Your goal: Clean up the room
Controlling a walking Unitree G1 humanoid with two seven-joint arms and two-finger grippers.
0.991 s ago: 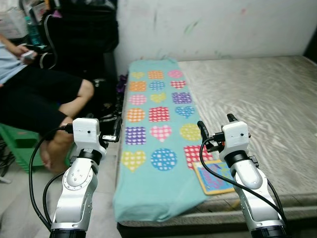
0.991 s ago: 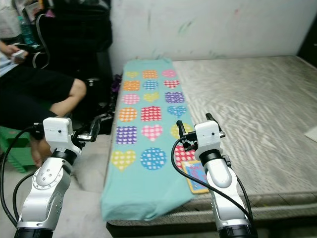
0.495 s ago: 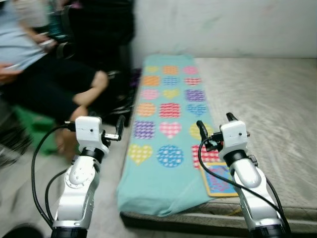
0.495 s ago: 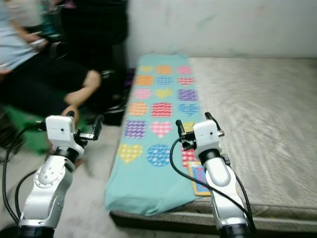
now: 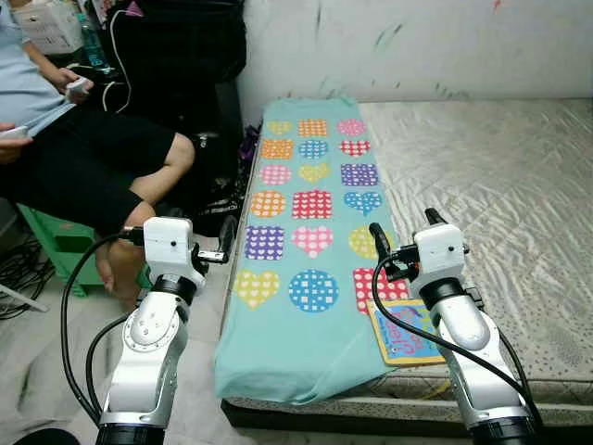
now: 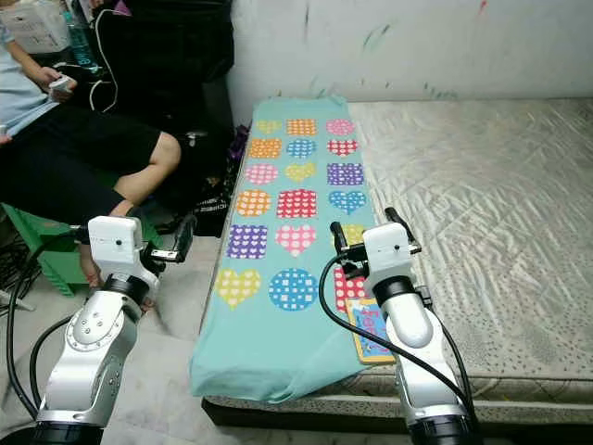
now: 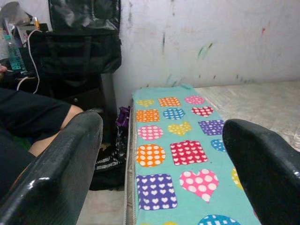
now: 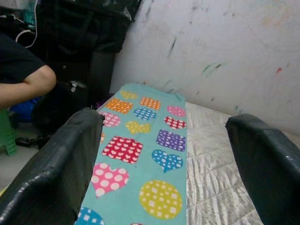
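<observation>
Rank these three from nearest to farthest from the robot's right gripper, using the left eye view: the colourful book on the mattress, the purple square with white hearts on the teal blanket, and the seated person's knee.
Measured from the right gripper:
1. Colourful book, well below the gripper at the mattress's near edge.
2. Purple square, to the gripper's left on the teal blanket.
3. Person's knee, farthest, beyond the blanket's left edge.

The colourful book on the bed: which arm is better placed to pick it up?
Probably the right. The right gripper, open, hangs high above the book on the mattress; the left gripper is over the floor beside the bed.
</observation>
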